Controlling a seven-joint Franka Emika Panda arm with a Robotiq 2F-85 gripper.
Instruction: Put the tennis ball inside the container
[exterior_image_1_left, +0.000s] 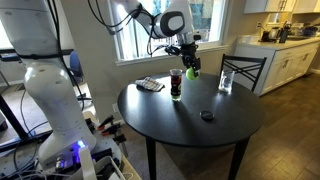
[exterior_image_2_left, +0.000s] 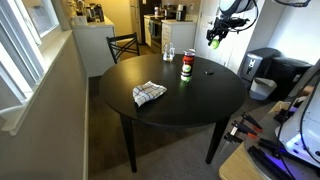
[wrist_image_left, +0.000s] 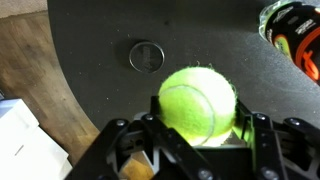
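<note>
Gripper (wrist_image_left: 197, 118) clamps the tennis ball (wrist_image_left: 197, 98), raised above the dark round table (wrist_image_left: 90, 40). In the wrist view the container (wrist_image_left: 295, 35) stands at 2 o'clock from the ball. I judge this the carrying step. Next, the ball must be centred exactly over the narrow mouth and then released.

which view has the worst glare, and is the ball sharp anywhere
In an exterior view the window is blown out white; in the wrist view the tennis ball is bright and fairly sharp, the hand around it dark and soft, the container at the top corner blurred.
</note>
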